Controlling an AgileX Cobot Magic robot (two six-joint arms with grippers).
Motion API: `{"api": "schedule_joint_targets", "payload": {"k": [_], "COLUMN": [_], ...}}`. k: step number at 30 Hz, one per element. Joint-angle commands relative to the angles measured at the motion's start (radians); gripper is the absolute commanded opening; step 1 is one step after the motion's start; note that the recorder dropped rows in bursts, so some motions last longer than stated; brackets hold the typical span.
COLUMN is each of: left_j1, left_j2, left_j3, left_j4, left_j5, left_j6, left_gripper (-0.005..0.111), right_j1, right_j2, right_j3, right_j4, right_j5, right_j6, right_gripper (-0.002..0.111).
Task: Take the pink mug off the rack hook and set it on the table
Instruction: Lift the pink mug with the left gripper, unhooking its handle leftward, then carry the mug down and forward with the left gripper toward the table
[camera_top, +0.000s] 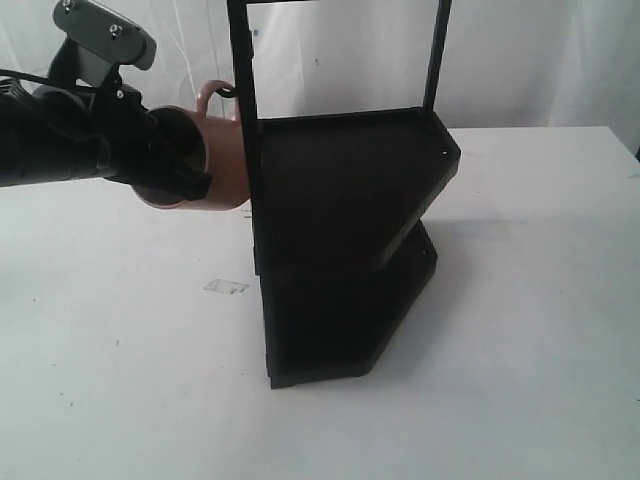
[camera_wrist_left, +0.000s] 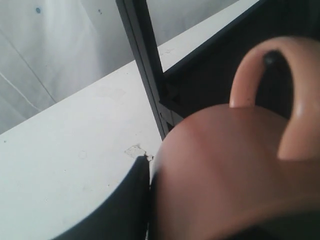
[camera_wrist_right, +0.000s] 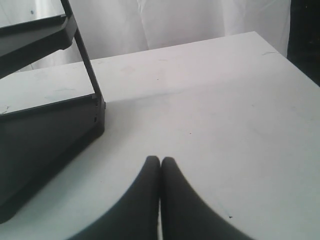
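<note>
The pink mug (camera_top: 222, 160) lies on its side in the air against the left post of the tall black rack (camera_top: 340, 240). Its loop handle (camera_top: 209, 95) still sits round the small black rack hook (camera_top: 228, 92). My left gripper (camera_top: 190, 165) is shut on the mug at its rim end. In the left wrist view the mug (camera_wrist_left: 225, 165) fills the lower right of the frame, one dark finger (camera_wrist_left: 120, 205) presses its wall, and the hook tip (camera_wrist_left: 271, 59) shows inside the handle (camera_wrist_left: 295, 100). My right gripper (camera_wrist_right: 160, 161) is shut and empty above the white table (camera_wrist_right: 225, 125); the exterior view does not show it.
A scrap of clear tape (camera_top: 226, 287) lies on the table (camera_top: 500, 350) below the mug, left of the rack's base. The rack's lower shelf (camera_wrist_right: 45, 130) stands close to the right gripper. A white curtain hangs behind the table.
</note>
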Motion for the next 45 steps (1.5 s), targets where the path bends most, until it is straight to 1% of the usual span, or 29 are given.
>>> {"api": "schedule_joint_targets", "payload": {"k": [1,5,13,17,18,19,21,22,24,28,33,38,42,45], "left_j1": [-0.006,-0.006,-0.006,-0.006,-0.006,-0.006,-0.006,-0.006,-0.006,-0.006,-0.006,-0.006,-0.006,-0.006], "left_j2": [-0.002,-0.036,-0.130,-0.148,-0.148,-0.149,-0.149,-0.149,-0.149,-0.149,-0.149,-0.153,-0.169,-0.173], "left_j3": [0.006,0.006,0.006,0.008,0.008,0.008,0.008,0.008,0.023,0.066,0.114,0.109,0.086,0.073], "left_j4": [-0.011,-0.011,0.000,-0.007,-0.024,-0.084,-0.187,-0.246,-0.246,-0.246,-0.246,-0.240,-0.132,-0.035], "left_j5": [0.005,-0.069,-0.091,-0.188,-0.210,-0.242,-0.271,-0.287,-0.319,-0.390,-0.391,-0.390,-0.429,-0.491], "left_j6": [-0.006,-0.006,0.002,0.058,0.077,0.120,0.250,0.362,0.412,0.443,0.472,0.478,0.478,0.478], "left_gripper": [0.000,0.000,0.000,0.000,0.000,0.000,0.000,0.000,0.000,0.000,0.000,0.000,0.000,0.000], "right_j1": [-0.004,-0.004,-0.004,-0.004,-0.004,-0.004,-0.004,-0.004,-0.004,-0.004,-0.004,-0.004,-0.004,-0.004], "right_j2": [-0.006,-0.006,-0.006,-0.006,-0.006,-0.006,-0.006,-0.006,-0.006,-0.006,-0.006,-0.006,-0.006,-0.006], "right_j3": [0.005,0.005,0.005,0.005,0.005,0.005,0.005,0.005,0.005,0.005,0.005,0.005,0.005,0.005], "right_j4": [-0.003,-0.003,-0.003,-0.003,-0.003,-0.003,-0.003,-0.003,-0.003,-0.003,-0.003,-0.003,-0.003,-0.003], "right_j5": [-0.006,-0.006,-0.006,-0.006,-0.006,-0.006,-0.006,-0.006,-0.006,-0.006,-0.006,-0.006,-0.006,-0.006], "right_j6": [0.004,0.004,0.004,0.004,0.004,0.004,0.004,0.004,0.004,0.004,0.004,0.004,0.004,0.004], "right_gripper": [0.000,0.000,0.000,0.000,0.000,0.000,0.000,0.000,0.000,0.000,0.000,0.000,0.000,0.000]}}
